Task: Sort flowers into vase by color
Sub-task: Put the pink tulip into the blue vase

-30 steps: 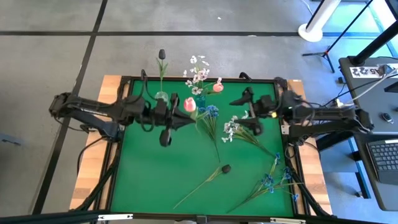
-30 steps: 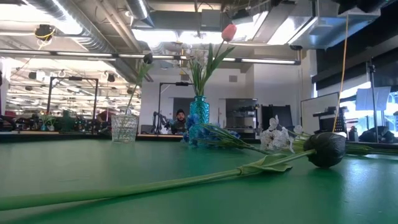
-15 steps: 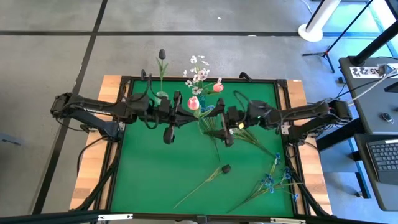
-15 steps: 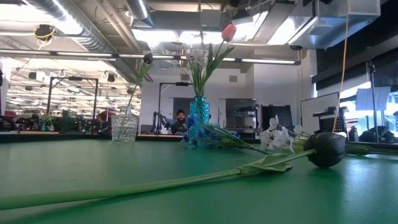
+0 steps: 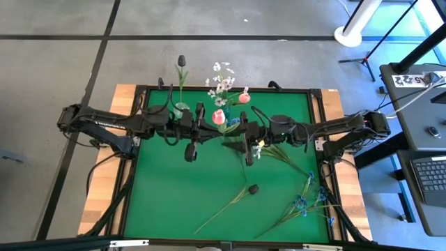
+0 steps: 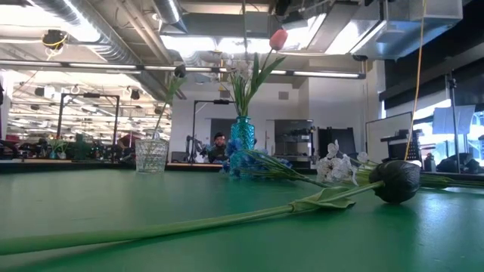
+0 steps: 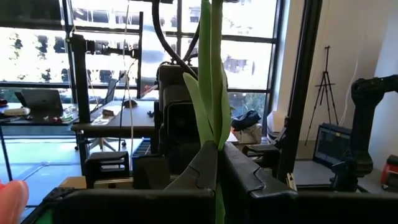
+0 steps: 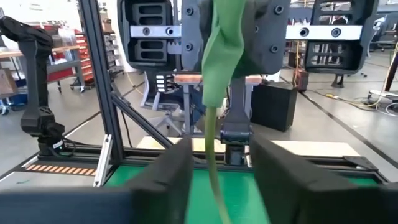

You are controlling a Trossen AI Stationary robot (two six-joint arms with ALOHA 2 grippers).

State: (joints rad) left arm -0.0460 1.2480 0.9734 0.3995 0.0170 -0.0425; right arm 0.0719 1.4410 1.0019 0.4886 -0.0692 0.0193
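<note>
1. The left gripper (image 5: 207, 124) reaches in from the left side over the back middle of the green tabletop (image 5: 174, 188). In the left wrist view its fingers (image 7: 202, 167) are pressed together on the green stem of a pink tulip (image 5: 218, 116), which rises upright between them.
2. The right gripper (image 5: 240, 132) comes in from the right side and meets the left gripper near the same flower, just beside the blue vase (image 6: 242, 133). In the right wrist view the stem (image 8: 211, 149) hangs between its two fingers (image 8: 168, 174), which stand apart on either side of it; whether they touch it cannot be told.
3. The blue vase stands at the back middle of the tabletop and holds green leaves and stems, with another pink tulip (image 5: 244, 97) and white blossoms (image 5: 221, 84) showing above it in the high view.
4. A clear glass vase (image 6: 151, 155) stands left of the blue one and holds a single dark tulip bud (image 5: 181, 61).
5. Lying on the tabletop: a spray of white blossoms (image 5: 259, 148) right of centre, a dark tulip bud (image 5: 254, 188) with its long stem running toward the front, and blue flowers (image 5: 306, 202) near the front right corner.
6. In the low view a person (image 6: 218, 142) shows far behind the vases.
</note>
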